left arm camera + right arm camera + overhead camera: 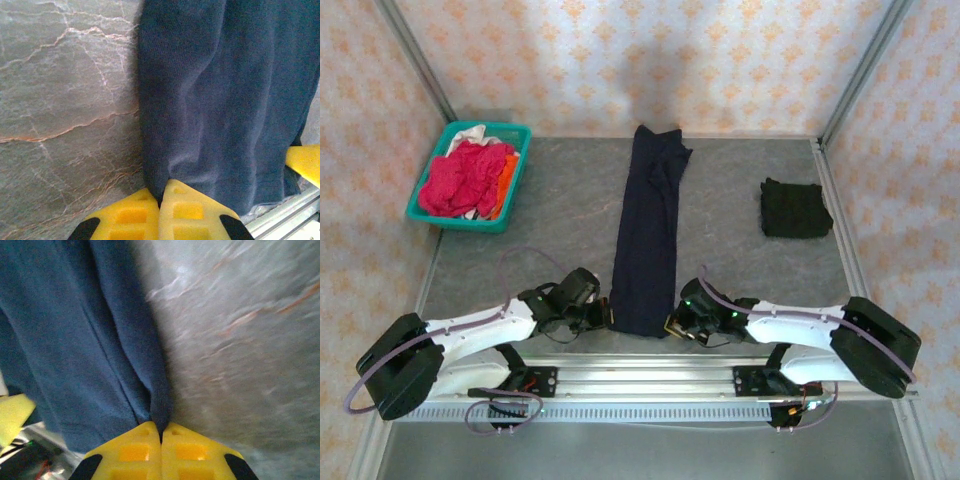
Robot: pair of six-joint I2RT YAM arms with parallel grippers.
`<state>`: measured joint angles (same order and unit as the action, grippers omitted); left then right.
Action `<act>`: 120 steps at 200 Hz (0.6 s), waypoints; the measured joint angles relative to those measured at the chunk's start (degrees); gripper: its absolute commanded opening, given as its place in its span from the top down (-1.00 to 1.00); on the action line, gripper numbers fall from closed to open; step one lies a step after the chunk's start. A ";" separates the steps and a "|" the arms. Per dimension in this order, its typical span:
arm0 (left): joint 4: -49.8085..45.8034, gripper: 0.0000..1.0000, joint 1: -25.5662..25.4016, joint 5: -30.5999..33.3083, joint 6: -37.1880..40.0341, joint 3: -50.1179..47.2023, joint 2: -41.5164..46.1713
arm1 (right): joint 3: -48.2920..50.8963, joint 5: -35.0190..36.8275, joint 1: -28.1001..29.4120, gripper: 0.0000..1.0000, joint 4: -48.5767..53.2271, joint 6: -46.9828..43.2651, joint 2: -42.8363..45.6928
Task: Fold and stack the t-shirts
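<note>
You have a grey marbled table (740,270) before you. A long dark navy cloth t-shirt (648,230) lies as a strip at its centre, from 12 to 6 o'clock. A teal plastic basket (518,165) holding magenta-red cloth (460,180) is at 10 o'clock, and a folded black t-shirt (795,208) at 2 o'clock. Your left gripper (159,200) and right gripper (161,432) are each pinched closed on a near corner of the navy shirt.
</note>
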<state>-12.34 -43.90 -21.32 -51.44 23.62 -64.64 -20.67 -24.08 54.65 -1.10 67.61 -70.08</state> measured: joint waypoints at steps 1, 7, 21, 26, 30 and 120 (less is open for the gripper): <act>0.02 1.00 0.00 0.04 -0.02 0.00 0.00 | 0.00 0.00 0.04 1.00 -0.13 -0.17 0.02; 0.02 1.00 0.00 0.17 -0.11 0.00 0.00 | 0.00 -0.07 0.11 1.00 -0.57 -0.24 0.09; 0.07 1.00 0.00 0.35 -0.15 0.00 0.00 | 0.00 -0.17 0.11 1.00 -1.14 -0.31 0.37; 0.11 1.00 0.00 0.35 -0.15 0.00 0.00 | 0.00 -0.20 0.11 1.00 -1.18 -0.31 0.57; 0.15 1.00 0.00 0.37 -0.15 0.00 0.00 | 0.00 -0.20 0.11 1.00 -1.20 -0.31 0.72; -4.81 1.00 -1.46 1.46 -1.01 2.75 7.89 | -3.76 4.44 0.04 1.00 17.27 -5.18 16.20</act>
<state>-17.15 -45.36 -19.86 -52.45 26.37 -56.75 -24.43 -19.64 54.70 16.16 62.43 -53.89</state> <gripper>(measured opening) 0.052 0.046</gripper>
